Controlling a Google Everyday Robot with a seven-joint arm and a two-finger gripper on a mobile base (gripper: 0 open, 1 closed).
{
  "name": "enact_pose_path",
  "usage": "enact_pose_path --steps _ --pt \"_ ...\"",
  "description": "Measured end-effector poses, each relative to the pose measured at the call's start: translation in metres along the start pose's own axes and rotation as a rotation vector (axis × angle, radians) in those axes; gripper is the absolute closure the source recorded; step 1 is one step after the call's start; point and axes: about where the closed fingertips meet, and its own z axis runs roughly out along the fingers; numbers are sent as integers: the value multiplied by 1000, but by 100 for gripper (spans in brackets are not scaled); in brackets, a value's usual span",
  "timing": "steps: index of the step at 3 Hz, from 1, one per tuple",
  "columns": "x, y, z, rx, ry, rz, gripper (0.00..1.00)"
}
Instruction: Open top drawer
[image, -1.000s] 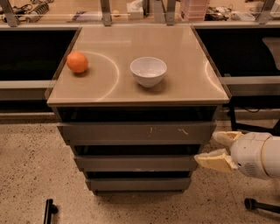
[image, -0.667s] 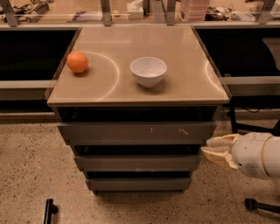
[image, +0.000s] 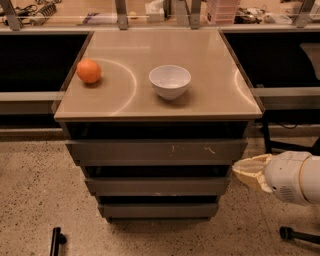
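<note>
One gripper (image: 240, 171), pinched narrow, hangs just below the right end of the top drawer (image: 150, 150).

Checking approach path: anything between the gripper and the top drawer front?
Nothing visible. The cream gripper hangs beside the right end of the wide scratched grey top drawer front, slightly below it; the orange fruit and white bowl sit up on the tabletop.

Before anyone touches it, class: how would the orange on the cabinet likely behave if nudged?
The orange is round on a glossy cabinet top, so it would probably roll. It lies near the left edge, so it might drop off. The gripper, right of the top drawer, is far from it.
</note>
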Motion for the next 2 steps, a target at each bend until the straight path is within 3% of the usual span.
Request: enact_pose_path --steps 1,2 --pt "5 -3 16 18 -40 28 100" --pt "7 -12 49 35 -120 59 100"
